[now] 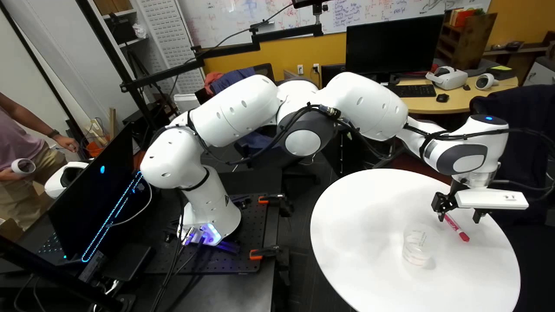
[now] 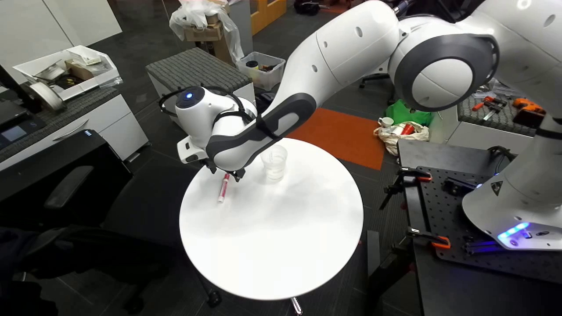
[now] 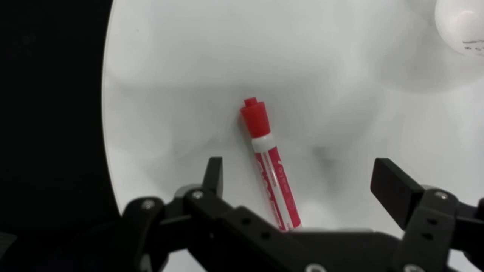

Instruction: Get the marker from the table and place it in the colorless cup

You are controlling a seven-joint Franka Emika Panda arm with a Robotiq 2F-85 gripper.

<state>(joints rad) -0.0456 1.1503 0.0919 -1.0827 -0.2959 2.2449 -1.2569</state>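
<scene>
The red and white marker lies flat on the white round table, near its edge. It also shows in an exterior view and in the wrist view, red cap pointing away from the gripper. The colorless cup stands upright on the table, a short way from the marker. It also shows in an exterior view and at the top right corner of the wrist view. My gripper is open and empty, above the marker. The marker lies between the fingers' lines, nearer the left finger; its tail end is hidden by the gripper.
The table edge and a dark chair are close to the marker's side. A tan desk with a monitor stands behind the arm. The arm's base is on a black bench with clamps.
</scene>
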